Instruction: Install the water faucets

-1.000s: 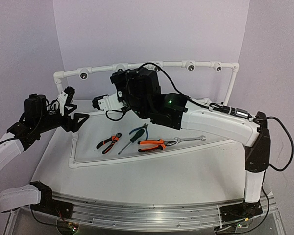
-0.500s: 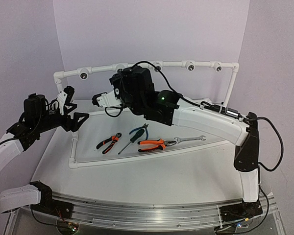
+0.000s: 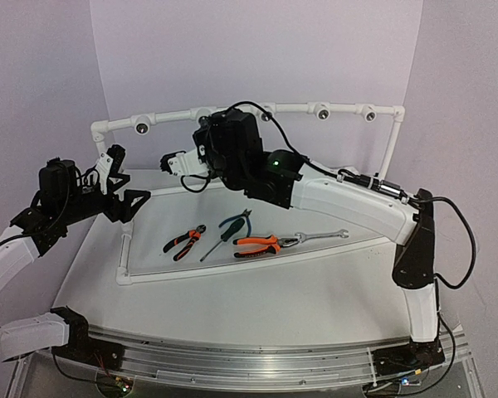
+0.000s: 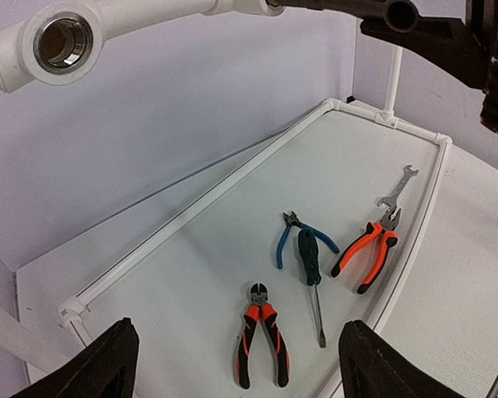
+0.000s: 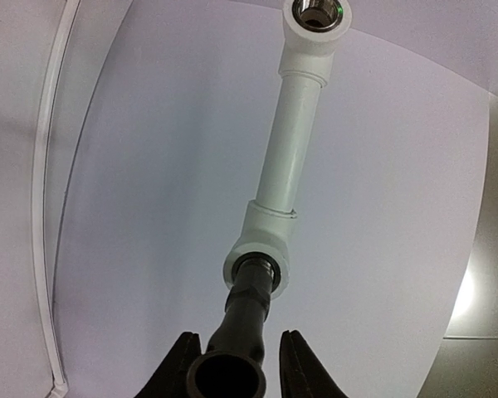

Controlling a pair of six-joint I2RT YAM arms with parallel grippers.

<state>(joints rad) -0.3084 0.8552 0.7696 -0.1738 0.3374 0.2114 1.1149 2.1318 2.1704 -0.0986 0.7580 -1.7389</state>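
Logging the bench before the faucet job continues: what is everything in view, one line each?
pipe frame: one, white, low rail around the table, raised rail at the back
socket fittings: at least four open, white, along the raised rail
faucet: one, dark grey, seated in a fitting's socket
small cutters: one, orange-black, table
blue cutters: one, blue handles, table
screwdriver: one, green handle, beside the blue cutters
pliers: one, orange-black, table
wrench: one, silver, beyond the pliers
table: one, white
left pincer: black, open, empty, raised
right pincer: black, fingers either side of the faucet, contact unclear
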